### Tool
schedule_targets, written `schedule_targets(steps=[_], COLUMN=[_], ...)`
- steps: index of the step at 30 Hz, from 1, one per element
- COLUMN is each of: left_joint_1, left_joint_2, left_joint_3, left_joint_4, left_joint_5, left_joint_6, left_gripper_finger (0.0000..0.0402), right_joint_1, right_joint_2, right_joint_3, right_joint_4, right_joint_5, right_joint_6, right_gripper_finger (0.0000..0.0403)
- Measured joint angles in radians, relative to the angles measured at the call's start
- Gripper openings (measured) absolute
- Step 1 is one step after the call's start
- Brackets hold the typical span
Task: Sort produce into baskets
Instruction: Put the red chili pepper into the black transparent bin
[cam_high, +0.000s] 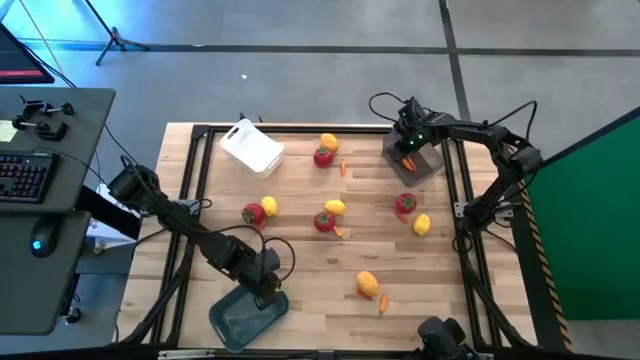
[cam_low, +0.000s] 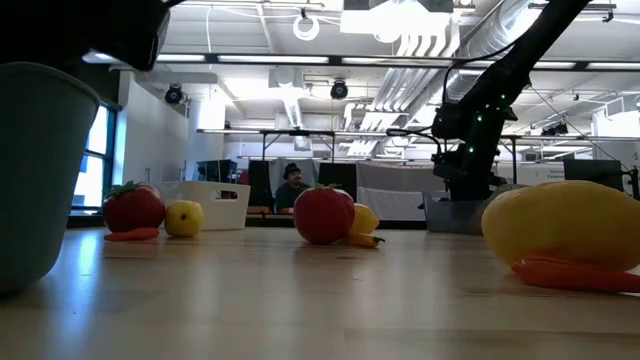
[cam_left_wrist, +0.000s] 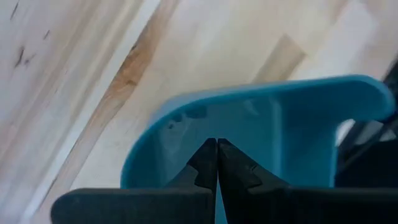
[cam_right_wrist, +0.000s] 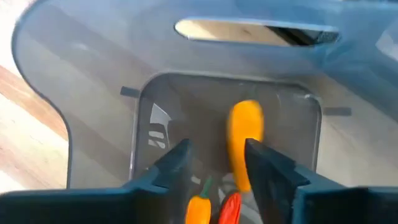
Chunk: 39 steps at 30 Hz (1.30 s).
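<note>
No brand or readable writing shows on any bin or fruit. The right pincer (cam_right_wrist: 217, 168) hangs over the dark see-through grey basket (cam_high: 413, 159) at the table's far right corner, its fingers parted with nothing between them; directly beneath lie thin orange and red pieces (cam_right_wrist: 214, 208) and an orange-yellow piece (cam_right_wrist: 245, 140) on the basket's floor. The left pincer (cam_left_wrist: 216, 163) is at the near left edge, its fingers pressed together above the inside of the grey-blue basket (cam_high: 245, 315), which sits flat on the wood.

The white basket (cam_high: 251, 146) sits tilted near the far left corner. Red fruits with green tops and yellow fruits lie loose across the middle: a red fruit (cam_high: 323, 156) and a yellow fruit (cam_high: 329, 142) at the far edge, another red and yellow pair (cam_high: 259, 210) left of centre, a third pair (cam_high: 329, 215) in the centre, a fourth pair (cam_high: 412, 213) to the right, and a yellow-orange fruit (cam_high: 367, 284) with a thin orange piece (cam_high: 383, 304) near the front.

The table (cam_high: 300, 260) is pale wooden planking in a black frame. Beyond it the low view shows a workshop with ceiling ducts, strip lights and a seated person (cam_low: 291, 186).
</note>
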Motion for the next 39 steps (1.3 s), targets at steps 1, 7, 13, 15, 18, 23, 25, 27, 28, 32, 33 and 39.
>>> schedule_targets(steps=[1, 7, 13, 15, 18, 23, 25, 27, 28, 32, 33, 39], left_joint_1=[0.001, 0.015, 0.031, 0.04, 0.069, 0.142, 0.185, 0.23, 0.252, 0.33, 0.35, 0.475], left_joint_2=[-0.008, -0.07, -0.153, -0.187, -0.238, -0.307, -0.321, -0.326, -0.329, -0.329, -0.329, -0.329], left_joint_3=[0.0, 0.0, 0.0, 0.0, 0.0, 0.0, 0.0, -0.005, -0.011, -0.049, -0.062, -0.158], left_joint_4=[0.006, 0.021, 0.018, 0.011, -0.004, -0.1, -0.136, -0.145, -0.141, -0.125, -0.107, 0.055], left_joint_5=[0.005, 0.028, 0.073, 0.093, 0.133, 0.138, 0.154, 0.19, 0.208, 0.264, 0.276, 0.352], left_joint_6=[0.008, 0.037, 0.08, 0.101, 0.156, 0.289, 0.36, 0.431, 0.463, 0.602, 0.634, 0.758], left_gripper_finger=[0.0, 0.0, 0.0, 0.0, 0.0, 0.0, 0.0, 0.0, 0.0, 0.0, 0.0, 0.0], right_joint_1=[0.0, 0.0, 0.025, 0.048, 0.088, 0.176, 0.222, 0.27, 0.295, 0.388, 0.41, 0.526], right_joint_2=[-0.005, -0.09, -0.215, -0.254, -0.306, -0.36, -0.365, -0.364, -0.364, -0.363, -0.363, -0.363], right_joint_3=[0.0, 0.0, 0.0, 0.0, 0.0, 0.001, 0.001, 0.001, 0.001, 0.001, 0.001, 0.001], right_joint_4=[-0.007, -0.01, -0.044, -0.053, -0.054, -0.043, -0.038, -0.028, -0.02, 0.033, 0.048, 0.117], right_joint_5=[0.0, 0.011, 0.015, 0.014, -0.007, -0.053, -0.054, -0.052, -0.045, -0.018, -0.015, 0.046], right_joint_6=[0.0, 0.025, 0.026, 0.029, 0.066, 0.159, 0.187, 0.21, 0.224, 0.293, 0.312, 0.415], right_gripper_finger=[0.0158, 0.0159, 0.01, 0.0071, 0.0024, 0.0011, 0.0011, 0.0005, 0.0002, 0.0002, 0.0001, 0.0])
